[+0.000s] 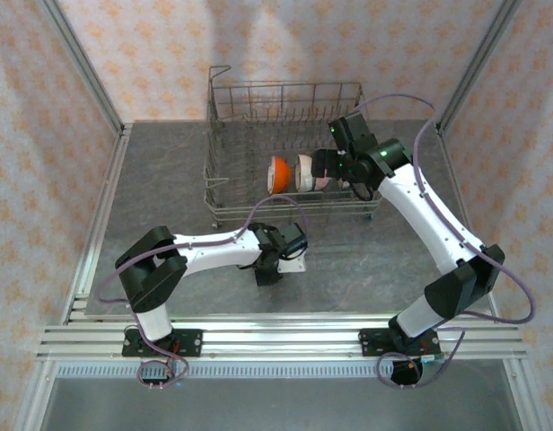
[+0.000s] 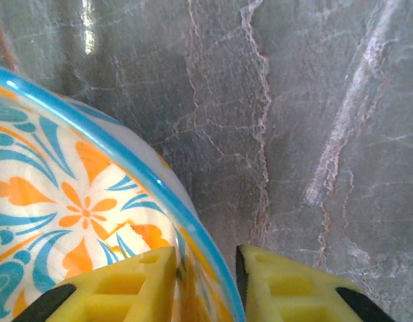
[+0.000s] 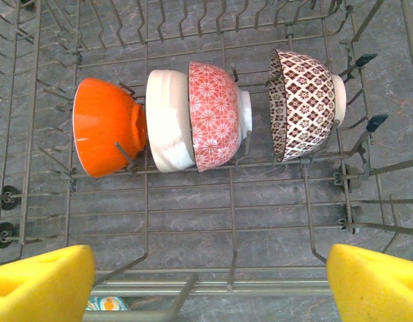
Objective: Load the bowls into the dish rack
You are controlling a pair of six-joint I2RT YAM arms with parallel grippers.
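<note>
Inside the dish rack (image 3: pixel 147 201) four bowls stand on edge in one row among the tines: an orange bowl (image 3: pixel 106 127), a white bowl (image 3: pixel 167 121) just beside it, a pink-patterned bowl (image 3: pixel 216 114) pressed close against the white one, and a brown-patterned bowl (image 3: pixel 304 104) a little apart at the end. A fifth, the blue-and-orange patterned bowl (image 2: pixel 72 201), sits outside the rack on the grey marbled table (image 2: pixel 314 100), near its front edge. That makes five bowls, one rack and two grippers.

Over the rack hangs the right gripper (image 3: pixel 206 288), its yellow fingers (image 3: pixel 39 285) spread wide, holding and touching nothing.

Down at the table, the left gripper (image 2: pixel 206 288) straddles the patterned bowl's blue rim – one finger (image 2: pixel 119 288) over the inside, the other outside – with only a narrow gap between them. Whether they are pressing on the rim or merely flanking it I cannot tell.
</note>
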